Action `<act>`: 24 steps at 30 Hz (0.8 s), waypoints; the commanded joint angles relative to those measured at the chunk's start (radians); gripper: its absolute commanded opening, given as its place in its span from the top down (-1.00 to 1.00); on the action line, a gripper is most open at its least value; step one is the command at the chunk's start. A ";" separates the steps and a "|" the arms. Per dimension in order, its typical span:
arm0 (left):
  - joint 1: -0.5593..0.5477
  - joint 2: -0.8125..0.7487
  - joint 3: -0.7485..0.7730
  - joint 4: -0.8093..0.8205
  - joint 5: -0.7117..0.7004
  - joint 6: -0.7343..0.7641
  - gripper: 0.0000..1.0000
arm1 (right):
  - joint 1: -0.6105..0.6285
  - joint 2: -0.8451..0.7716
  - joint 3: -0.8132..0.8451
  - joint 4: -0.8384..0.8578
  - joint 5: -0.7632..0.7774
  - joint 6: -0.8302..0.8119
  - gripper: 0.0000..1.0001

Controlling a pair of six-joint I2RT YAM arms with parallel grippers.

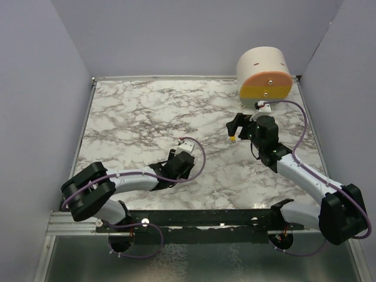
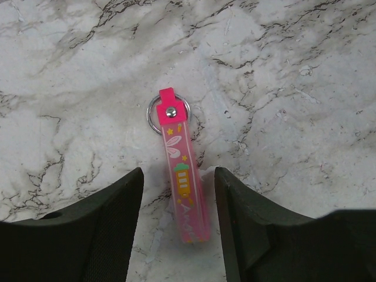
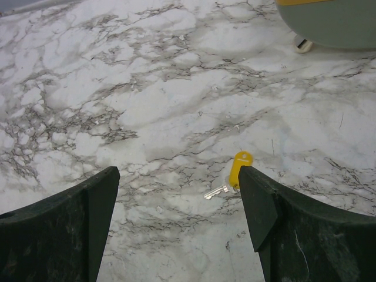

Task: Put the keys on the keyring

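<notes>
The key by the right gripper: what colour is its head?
Yellow key head; best seen in the right wrist view.

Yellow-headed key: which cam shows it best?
Right wrist: the yellow-headed key lies whole on the marble, head and silver blade clear, within the open right pincer. Top external shows only a yellow speck; left wrist, nothing.

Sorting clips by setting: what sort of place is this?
Likely a robot lab test cell: plain grey walls box in a marble-patterned table, and the left arm and right arm are mounted at its near edge.
</notes>
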 commanded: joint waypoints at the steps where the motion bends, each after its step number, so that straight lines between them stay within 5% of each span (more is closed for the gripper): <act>1: -0.007 0.014 -0.014 0.033 -0.003 -0.010 -0.06 | 0.006 0.001 0.011 0.034 -0.023 -0.014 -0.67; 15: -0.006 0.057 -0.009 0.031 0.011 -0.013 0.02 | 0.006 -0.001 0.012 0.030 -0.022 -0.014 -0.67; 24: -0.007 0.033 0.008 0.001 0.015 -0.004 0.46 | 0.006 0.000 0.013 0.032 -0.022 -0.014 -0.67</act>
